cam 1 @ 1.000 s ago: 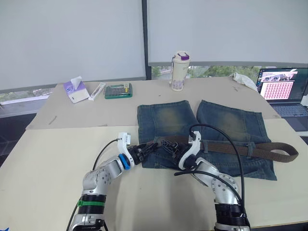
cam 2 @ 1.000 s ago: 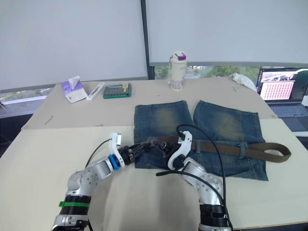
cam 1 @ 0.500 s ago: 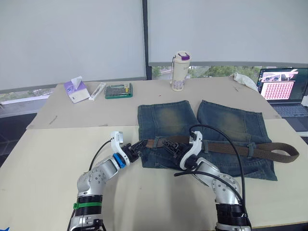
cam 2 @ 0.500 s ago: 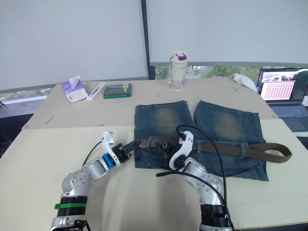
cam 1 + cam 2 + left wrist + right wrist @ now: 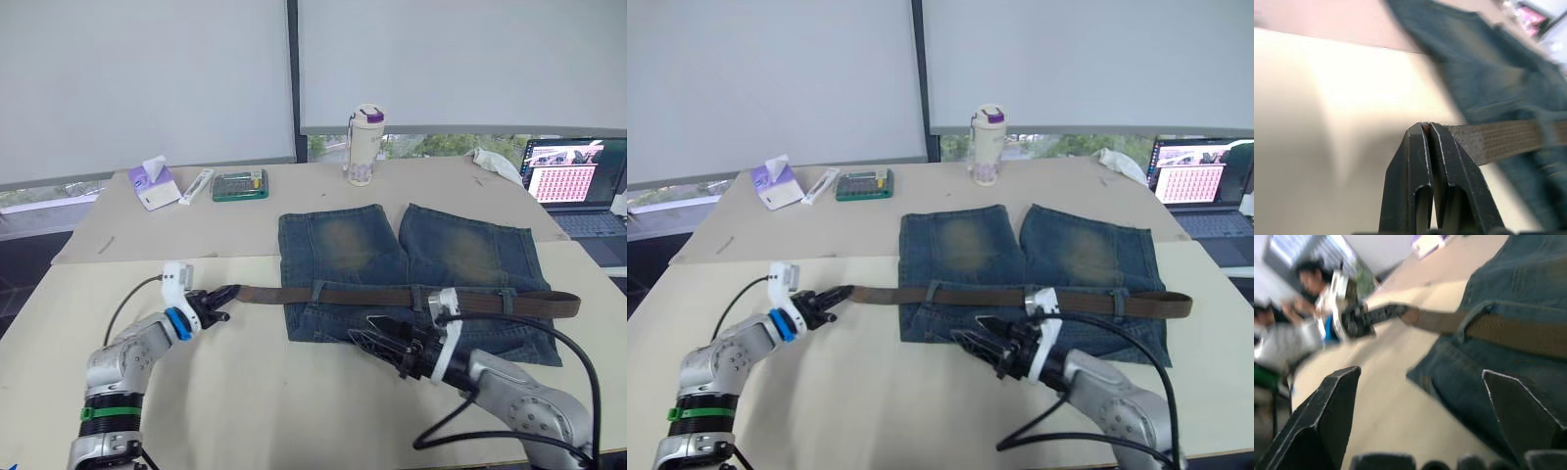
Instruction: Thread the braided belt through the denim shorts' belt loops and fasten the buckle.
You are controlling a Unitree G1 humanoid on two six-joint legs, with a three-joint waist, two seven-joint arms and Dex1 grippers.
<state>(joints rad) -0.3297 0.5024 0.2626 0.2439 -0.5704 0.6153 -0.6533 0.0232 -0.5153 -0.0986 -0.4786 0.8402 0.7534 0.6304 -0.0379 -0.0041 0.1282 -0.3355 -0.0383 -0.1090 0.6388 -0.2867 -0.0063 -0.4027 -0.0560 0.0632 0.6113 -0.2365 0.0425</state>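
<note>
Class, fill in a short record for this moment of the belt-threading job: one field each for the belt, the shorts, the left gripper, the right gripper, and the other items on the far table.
belt: braided belt lies straight along the waistband, under several belt loops
shorts: denim shorts flat on the table
left gripper: left gripper shut on the belt's end, beside the shorts
right gripper: right gripper open, over the waistband edge
far table: bottle, tissue pack, green case, laptop

My left gripper [image 5: 223, 293] now sits well out past the dark blue denim shorts' [image 5: 411, 262] left edge, dragging the long dark brown braided belt [image 5: 392, 297] straight through the waistband. My right gripper [image 5: 370, 340] has backed off, open, toward the desk's near edge.
</note>
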